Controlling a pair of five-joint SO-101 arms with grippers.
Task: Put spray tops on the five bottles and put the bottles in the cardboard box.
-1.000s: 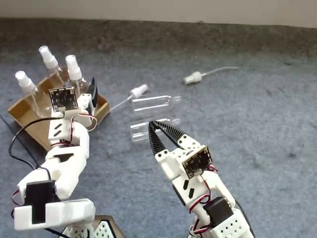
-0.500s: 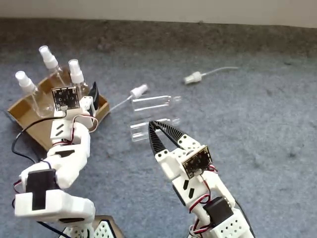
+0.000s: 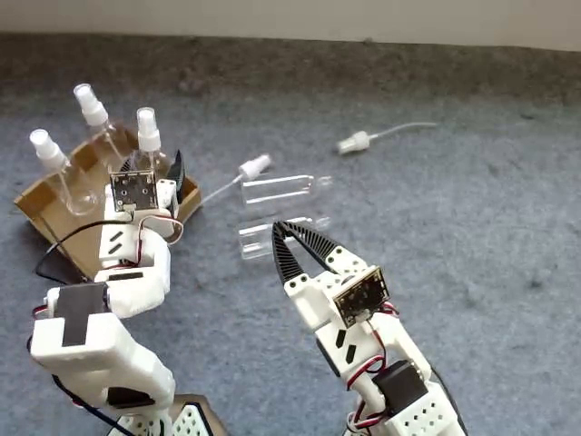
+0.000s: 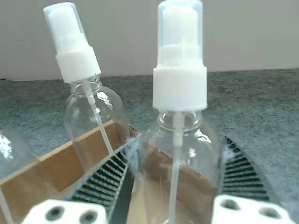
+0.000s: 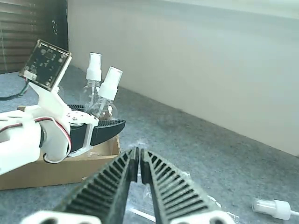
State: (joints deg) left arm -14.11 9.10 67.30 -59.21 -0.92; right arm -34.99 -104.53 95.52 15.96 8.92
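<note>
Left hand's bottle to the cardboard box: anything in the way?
Nothing visible. The left hand holds the capped bottle upright at the right corner of the cardboard box. The other two capped bottles stand farther left in the box, off its path.

Each bottle (image 4: 180, 158) you see is clear, the three at the box with white tops (image 4: 180, 70); the box (image 4: 51, 165) is plain brown. The carpet (image 3: 472, 236) is a mottled blue-grey, and the wall (image 5: 210, 70) is pale cream. Your arms (image 3: 310, 304) are white with black ribbed fingers (image 5: 110, 184) (the wires (image 3: 363, 370) are red and black).
</note>
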